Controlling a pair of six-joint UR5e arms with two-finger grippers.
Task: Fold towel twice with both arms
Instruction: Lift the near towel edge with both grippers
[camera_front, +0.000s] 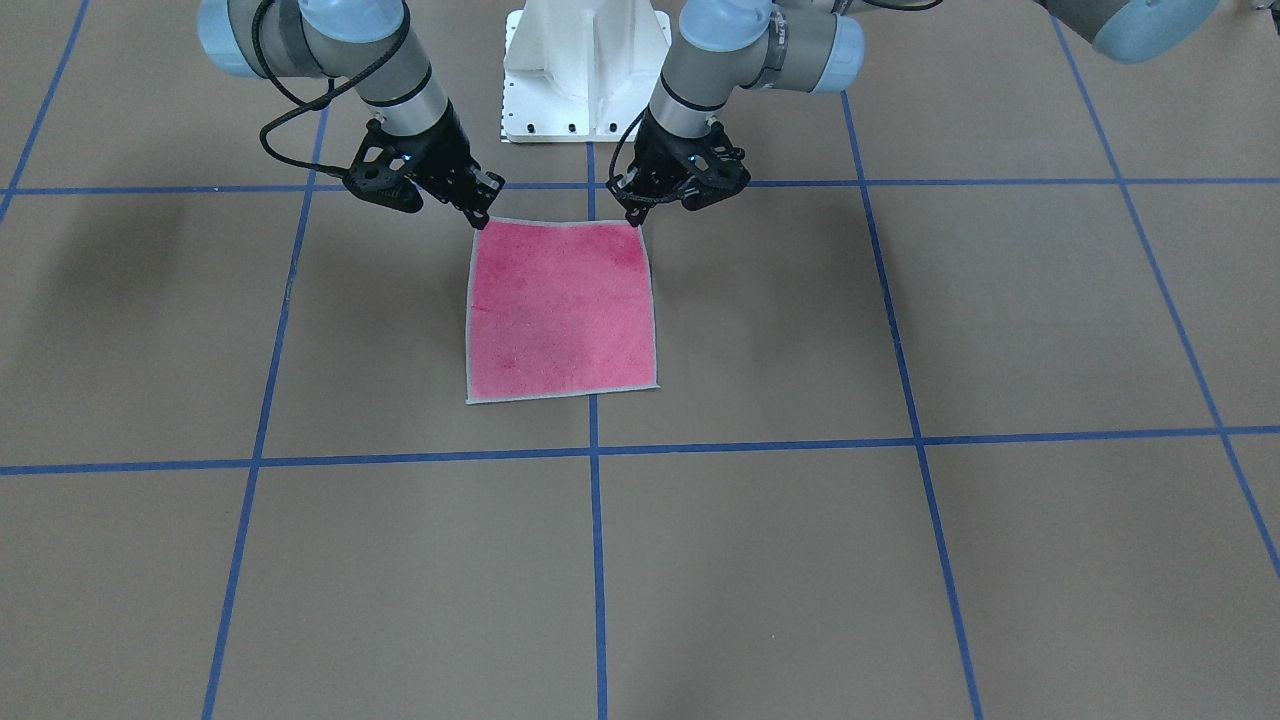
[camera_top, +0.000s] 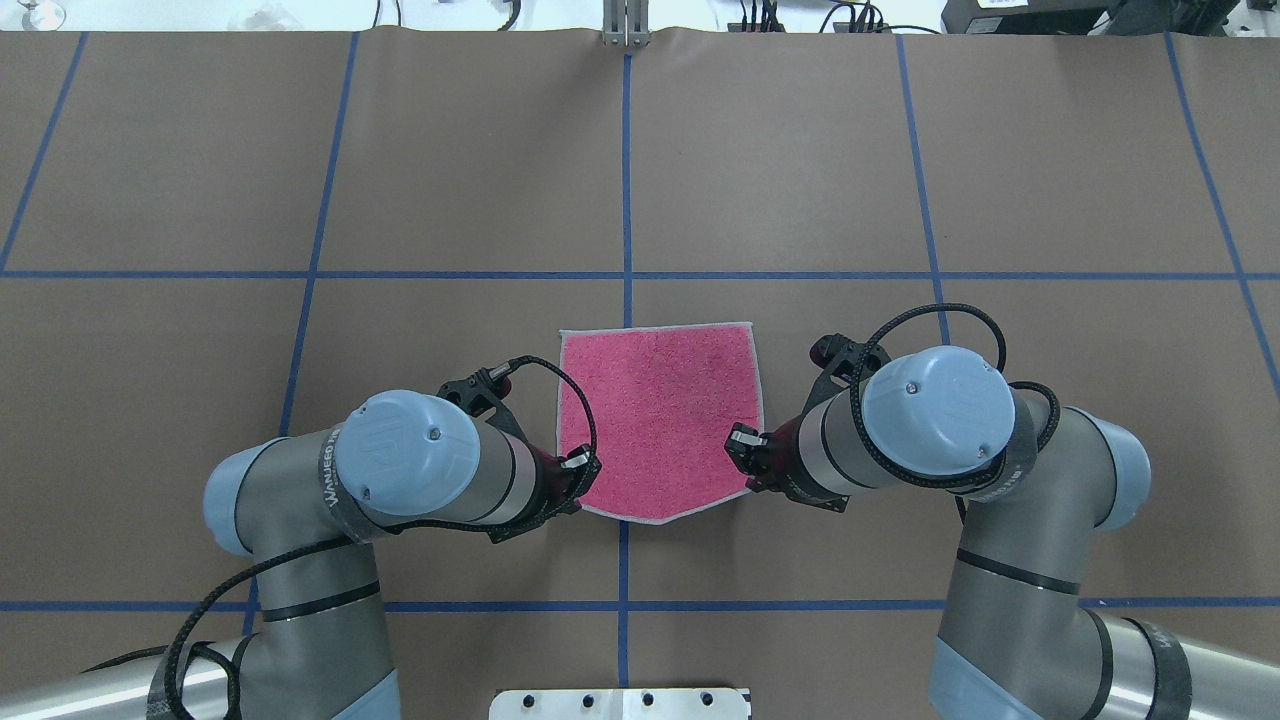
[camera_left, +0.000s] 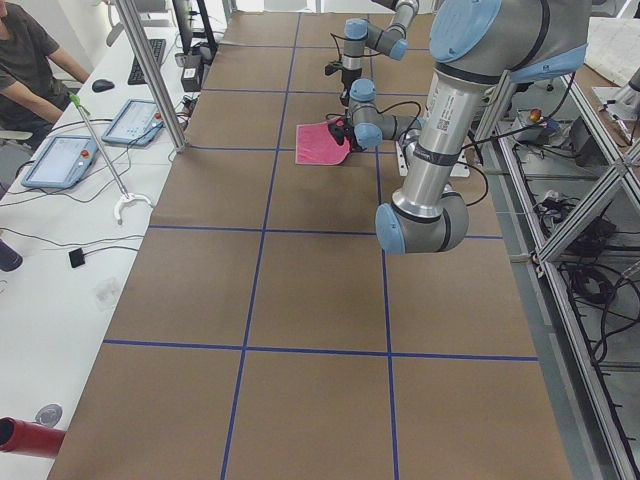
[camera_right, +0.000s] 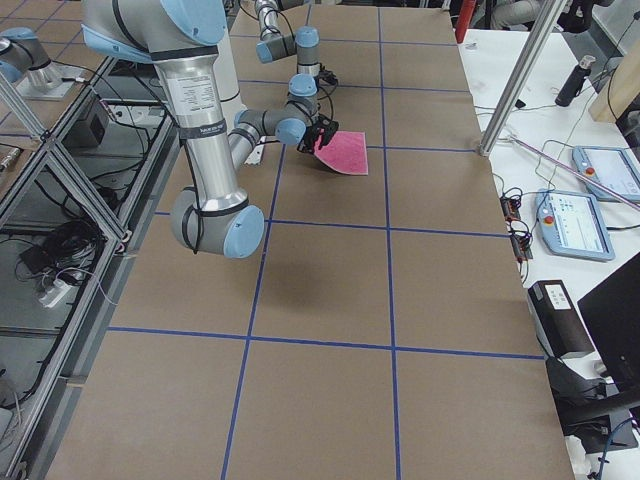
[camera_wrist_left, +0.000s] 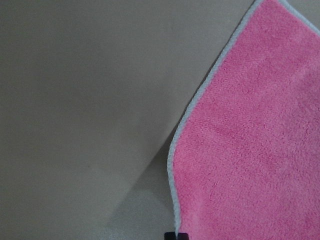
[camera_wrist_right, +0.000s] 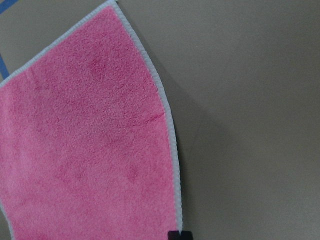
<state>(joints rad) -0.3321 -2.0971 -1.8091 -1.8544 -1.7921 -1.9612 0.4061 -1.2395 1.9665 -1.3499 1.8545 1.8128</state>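
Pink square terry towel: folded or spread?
Spread: the towel shows one whole pink face; left gripper and right gripper pinch two corners.

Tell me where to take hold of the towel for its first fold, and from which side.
Grip the towel at its two corners nearest the robot's base, one per hand, coming in from the base side. It lies spread out, pink face up, so only corners and stitched edges offer a pinch. The left hand and right hand sit at those corners.
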